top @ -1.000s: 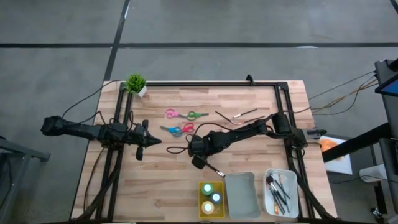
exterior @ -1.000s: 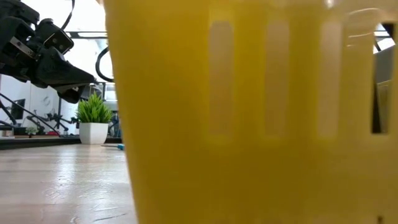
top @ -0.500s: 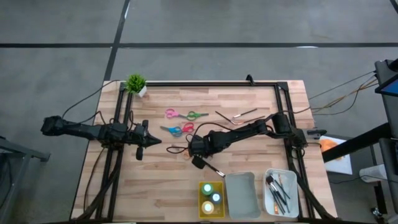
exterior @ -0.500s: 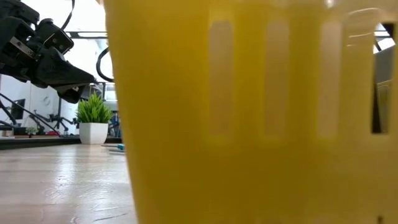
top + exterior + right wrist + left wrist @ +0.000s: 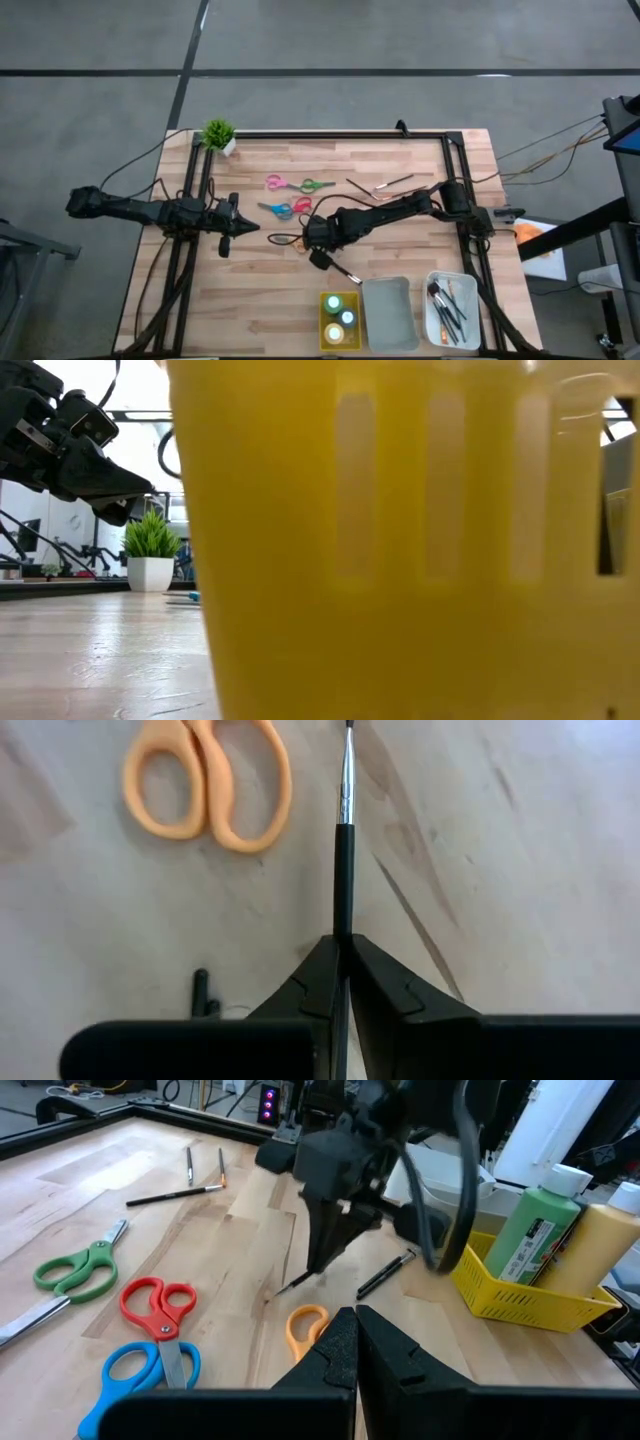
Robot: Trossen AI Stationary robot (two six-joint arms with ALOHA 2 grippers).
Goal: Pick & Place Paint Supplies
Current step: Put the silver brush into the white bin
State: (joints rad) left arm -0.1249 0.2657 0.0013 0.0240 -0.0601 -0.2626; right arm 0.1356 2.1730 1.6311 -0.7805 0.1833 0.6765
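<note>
Brush (image 5: 343, 870) pinched between right hand (image 5: 343, 970) tips

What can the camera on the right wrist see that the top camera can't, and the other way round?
Only the right wrist view shows the right gripper shut on a thin black brush, close up beside the orange scissors.

Only the high view shows the whole table: the left gripper waiting shut, the potted plant, and the yellow tray, grey tray and white tray.

Both share the right gripper low over the wood.
</note>
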